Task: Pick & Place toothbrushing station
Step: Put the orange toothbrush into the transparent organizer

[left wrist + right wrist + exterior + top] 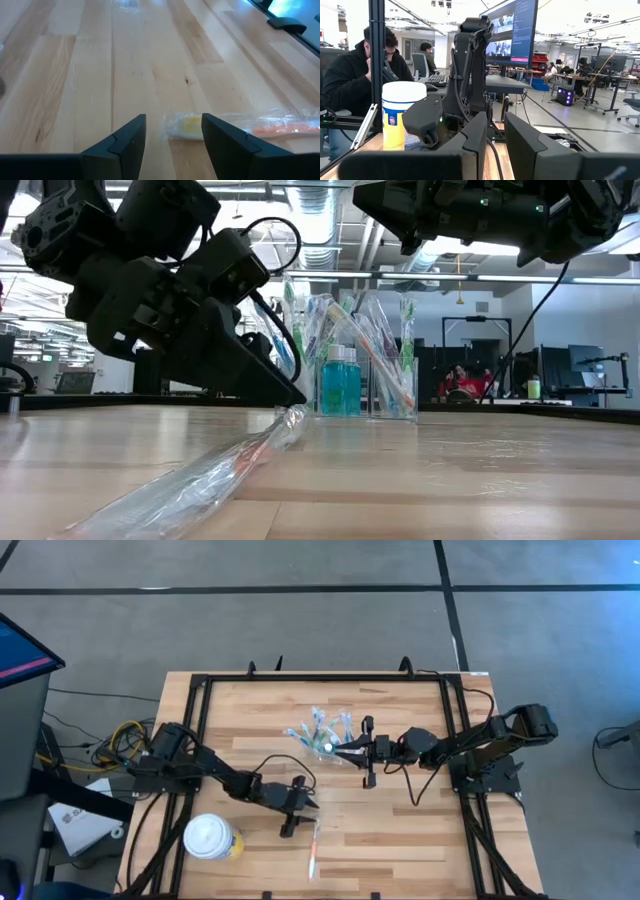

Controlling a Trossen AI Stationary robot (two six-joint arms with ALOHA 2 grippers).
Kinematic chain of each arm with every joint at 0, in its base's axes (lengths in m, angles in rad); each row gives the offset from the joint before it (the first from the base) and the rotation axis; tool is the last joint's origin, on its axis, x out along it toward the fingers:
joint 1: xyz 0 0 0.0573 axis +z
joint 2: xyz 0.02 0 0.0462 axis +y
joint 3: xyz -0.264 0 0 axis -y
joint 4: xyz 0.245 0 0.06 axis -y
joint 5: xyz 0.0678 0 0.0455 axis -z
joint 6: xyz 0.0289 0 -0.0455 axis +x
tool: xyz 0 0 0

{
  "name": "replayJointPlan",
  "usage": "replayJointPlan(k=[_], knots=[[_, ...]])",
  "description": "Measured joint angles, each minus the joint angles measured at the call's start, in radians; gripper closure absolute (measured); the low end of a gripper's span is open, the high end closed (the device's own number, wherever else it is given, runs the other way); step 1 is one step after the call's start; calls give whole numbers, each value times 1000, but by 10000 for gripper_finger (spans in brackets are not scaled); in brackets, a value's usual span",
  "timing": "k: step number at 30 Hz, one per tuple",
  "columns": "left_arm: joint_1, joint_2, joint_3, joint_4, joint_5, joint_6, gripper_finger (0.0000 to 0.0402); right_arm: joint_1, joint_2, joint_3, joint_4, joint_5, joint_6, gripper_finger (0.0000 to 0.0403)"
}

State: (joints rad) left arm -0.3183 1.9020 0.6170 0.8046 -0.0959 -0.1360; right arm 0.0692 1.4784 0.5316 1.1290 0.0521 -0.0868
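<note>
The clear toothbrushing station (325,735) stands on its base at the table's middle. It holds several wrapped toothbrushes and a blue bottle (340,380). My right gripper (345,751) hovers above the station's right side, raised off the table (420,220), fingers level and only narrowly apart (496,130), holding nothing. A wrapped orange toothbrush (315,850) lies flat on the table near the front edge. My left gripper (300,806) is low over the table and open. Its fingers stand either side of the toothbrush's head end (186,127) without touching it.
A yellow cup with a white lid (212,837) stands at the front left, beside my left arm. A black frame (200,690) runs around the table's edges. People sit at desks beyond the table in the right wrist view (350,85). Bare wood lies at the front right.
</note>
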Motion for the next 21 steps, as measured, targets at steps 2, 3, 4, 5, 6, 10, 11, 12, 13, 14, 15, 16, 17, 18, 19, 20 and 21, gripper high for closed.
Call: replayJointPlan(k=[2,3,4,5,6,10,11,12,13,14,15,16,17,18,19,20,21], knots=[[0,14,0,16,0,0,216,0,0,0,0,0,0,343],[0,21,0,22,0,0,216,0,0,0,0,0,0,343],[0,30,0,30,0,0,216,0,0,0,0,0,0,343],[0,36,0,35,0,0,216,0,0,0,0,0,0,343],[0,42,0,50,0,0,216,0,0,0,0,0,0,343],[0,61,16,67,32,0,216,0,0,0,0,0,0,343],[0,68,20,66,40,0,216,0,0,0,0,0,0,343],[0,79,30,67,51,1,216,0,0,0,0,0,0,343],[0,87,35,67,60,1,216,0,0,0,0,0,0,343],[0,96,40,68,66,1,216,0,0,0,0,0,0,343],[0,109,48,69,69,1,216,0,0,0,0,0,0,343],[0,122,52,71,69,3,218,0,0,0,0,0,0,343],[0,131,54,79,69,6,220,0,0,0,0,0,0,343],[2,137,60,80,74,9,223,0,0,0,0,0,0,343],[5,144,64,87,81,11,228,0,0,0,0,0,0,343],[9,146,65,87,92,11,234,0,0,0,0,0,0,343],[13,147,66,87,104,11,241,0,0,0,0,0,0,343]])
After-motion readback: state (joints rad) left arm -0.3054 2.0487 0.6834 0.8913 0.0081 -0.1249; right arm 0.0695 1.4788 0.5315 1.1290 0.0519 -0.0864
